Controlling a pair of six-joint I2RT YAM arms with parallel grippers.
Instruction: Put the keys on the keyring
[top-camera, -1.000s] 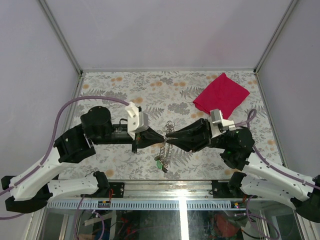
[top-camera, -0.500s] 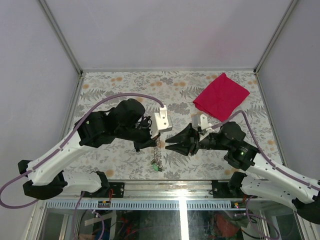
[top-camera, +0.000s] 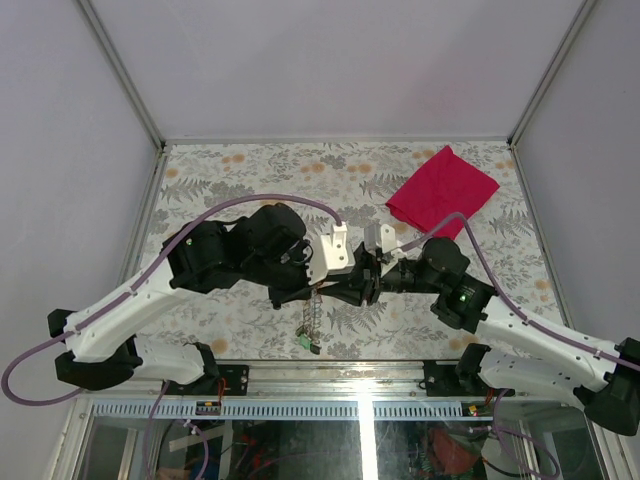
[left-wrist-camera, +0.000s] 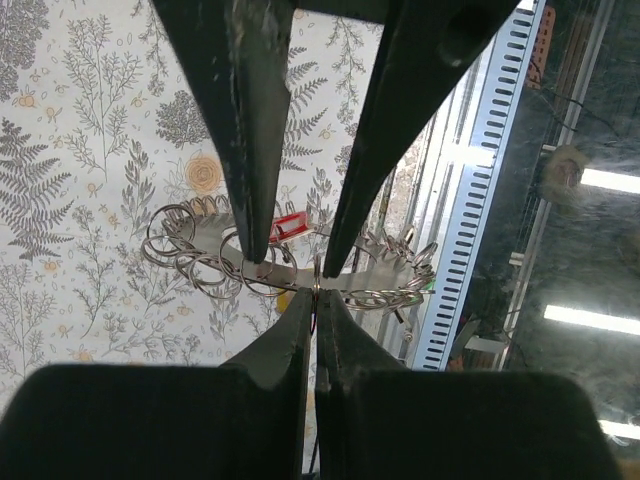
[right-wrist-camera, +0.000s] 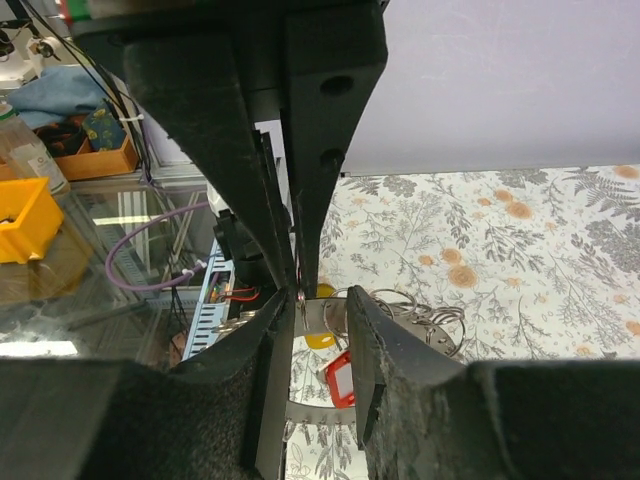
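Left gripper (left-wrist-camera: 314, 300) is pinched shut on the keyring (left-wrist-camera: 205, 262). Right gripper (right-wrist-camera: 320, 300) stands narrowly parted at it. It does not grip.

Plainly a robotics lab, with a test cell built inside it. Boxed in on three sides by bare pale panels (top-camera: 330, 60) set in aluminium posts (top-camera: 122, 70). Fitted with a white-and-black left arm (top-camera: 120, 305) and right arm (top-camera: 540, 340), both bolted at the near edge of a desk (top-camera: 250, 165) dressed in floral print. Wired throughout: purple cables (top-camera: 270, 196) looping off the arms, a slotted cable duct (top-camera: 300, 408) along that near edge, loose wiring (top-camera: 250, 455) behind glass beneath it. Cluttered past the near edge like any workshop bench, with a yellow bin (right-wrist-camera: 25, 225) and an orange tray (right-wrist-camera: 95, 155) of odds and ends. Lit by strip lights (left-wrist-camera: 600, 180).
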